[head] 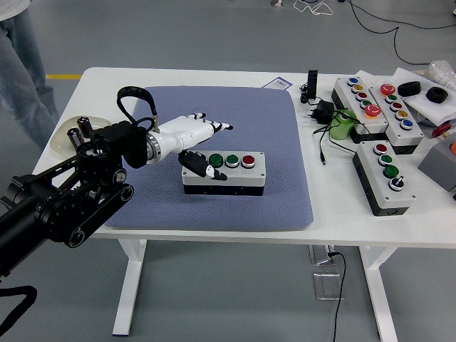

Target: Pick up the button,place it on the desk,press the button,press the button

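A white button box (239, 178) with two green buttons and one red button (248, 160) on top lies flat on the blue mat (235, 114), near its middle. My left hand (214, 147) hovers over the box's left end, its white fingers (214, 127) stretched out to the right and spread apart. The black-tipped thumb (202, 164) hangs just above the box's top left, beside the left green button (216, 160). The hand holds nothing. My right arm is out of sight.
Three more button boxes (385, 177) (364, 100) (397, 107) lie at the table's right, with a green object (341, 125) and a black power adapter (320, 110) and cables. A dish (65, 136) sits behind my left arm. A person's leg (21, 71) stands at the top left.
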Robot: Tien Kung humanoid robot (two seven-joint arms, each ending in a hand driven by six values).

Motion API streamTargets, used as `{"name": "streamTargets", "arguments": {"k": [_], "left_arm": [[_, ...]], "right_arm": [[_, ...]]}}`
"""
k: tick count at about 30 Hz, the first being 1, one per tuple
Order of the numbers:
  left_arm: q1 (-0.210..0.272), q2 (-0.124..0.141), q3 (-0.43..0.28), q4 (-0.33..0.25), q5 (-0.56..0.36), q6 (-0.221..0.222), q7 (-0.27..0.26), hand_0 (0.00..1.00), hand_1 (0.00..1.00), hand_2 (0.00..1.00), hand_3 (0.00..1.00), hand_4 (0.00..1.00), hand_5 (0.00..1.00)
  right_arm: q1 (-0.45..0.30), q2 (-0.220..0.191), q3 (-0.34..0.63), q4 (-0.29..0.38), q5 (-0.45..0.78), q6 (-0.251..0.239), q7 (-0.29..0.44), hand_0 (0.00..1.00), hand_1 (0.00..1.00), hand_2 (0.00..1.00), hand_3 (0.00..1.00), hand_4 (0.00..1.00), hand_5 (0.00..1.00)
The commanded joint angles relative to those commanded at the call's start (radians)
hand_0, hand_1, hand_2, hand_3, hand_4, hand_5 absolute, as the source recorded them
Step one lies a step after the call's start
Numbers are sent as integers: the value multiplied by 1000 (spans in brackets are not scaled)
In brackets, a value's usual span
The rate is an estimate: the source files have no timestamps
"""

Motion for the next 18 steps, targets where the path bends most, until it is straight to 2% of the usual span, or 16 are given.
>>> {"name": "streamTargets", "arguments": {"k": [5,6,8,11,12,17,18], "left_arm": [[14,7,-81,-124,10,8,30,897,936,992,998,925,436],[17,10,-85,-148,13,-5,37,396,437,435,924,709,206],[20,14,-85,-182,20,-36,50,396,437,435,924,709,206],[20,14,-71,-205,22,-117,77,396,437,435,924,709,206],[20,13,-68,-206,22,-137,81,162,175,190,882,698,111],[20,12,-41,-199,15,-243,117,162,175,190,882,698,111],[19,12,-36,-198,13,-256,121,38,59,84,856,641,45]], "right_arm": [[1,0,1,0,-1,0,-1,651,560,587,635,252,255],[1,0,1,0,0,0,-1,651,560,587,634,252,254],[1,0,1,0,-1,0,-1,651,560,587,634,252,254],[1,1,1,0,-3,0,-2,651,560,587,634,252,254],[2,1,2,0,-3,0,-2,651,560,587,634,251,254],[2,1,0,0,-1,0,-1,651,560,587,634,251,254],[2,1,-1,0,0,0,-1,651,560,587,634,251,254]]}}
